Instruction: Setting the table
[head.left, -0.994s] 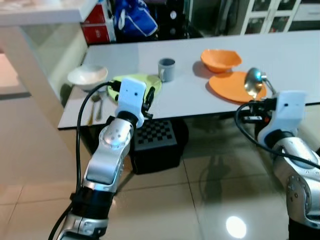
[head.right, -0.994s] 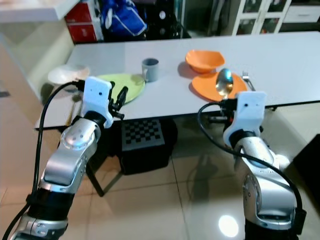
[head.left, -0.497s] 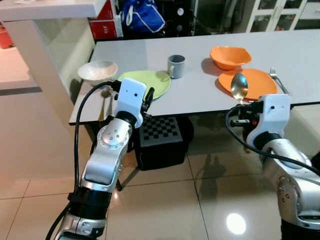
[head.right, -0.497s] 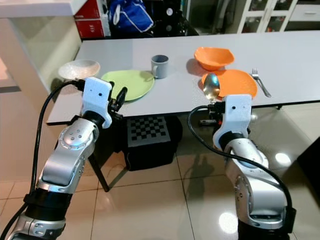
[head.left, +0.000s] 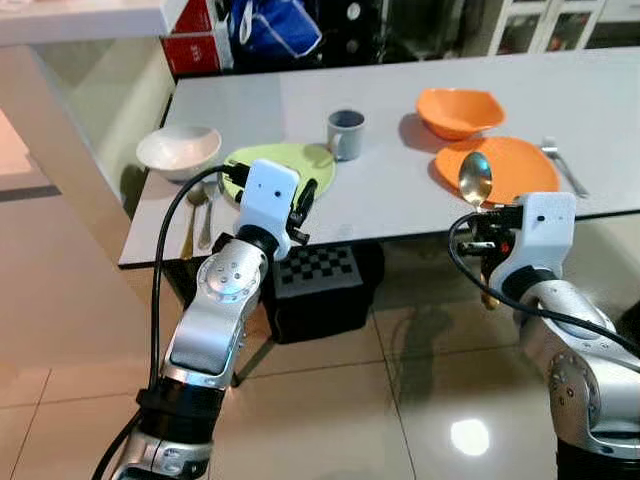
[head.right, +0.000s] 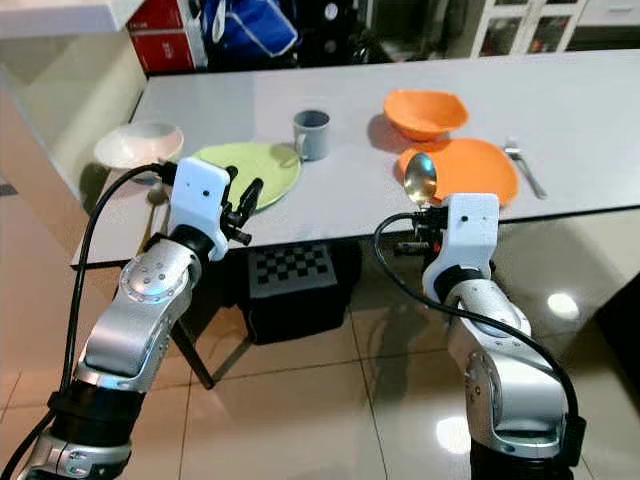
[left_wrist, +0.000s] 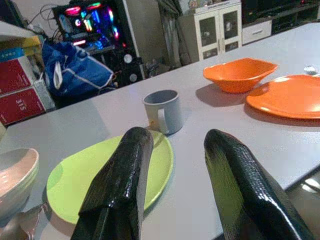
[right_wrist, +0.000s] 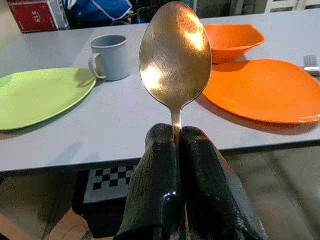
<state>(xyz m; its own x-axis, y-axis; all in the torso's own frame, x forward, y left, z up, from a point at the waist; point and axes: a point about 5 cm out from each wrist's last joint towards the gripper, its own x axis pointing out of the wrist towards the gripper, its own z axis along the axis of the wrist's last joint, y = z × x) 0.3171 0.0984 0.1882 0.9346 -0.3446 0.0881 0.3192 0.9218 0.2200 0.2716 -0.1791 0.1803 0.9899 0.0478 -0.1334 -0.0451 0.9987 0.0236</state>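
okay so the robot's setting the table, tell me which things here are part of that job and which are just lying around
Part of the job:
spoon, held in the right gripper
orange plate
orange bowl
fork
green plate
mug
white bowl
cutlery beside it
left gripper, open

Just lying around:
blue bag
red boxes
checkered box under the table

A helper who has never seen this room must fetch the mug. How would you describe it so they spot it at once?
Start at the long grey table. Near its middle, between the green plate and the orange bowl, stands the mug. It is the one upright grey cup with a handle; everything around it is a flat plate or a shallow bowl.
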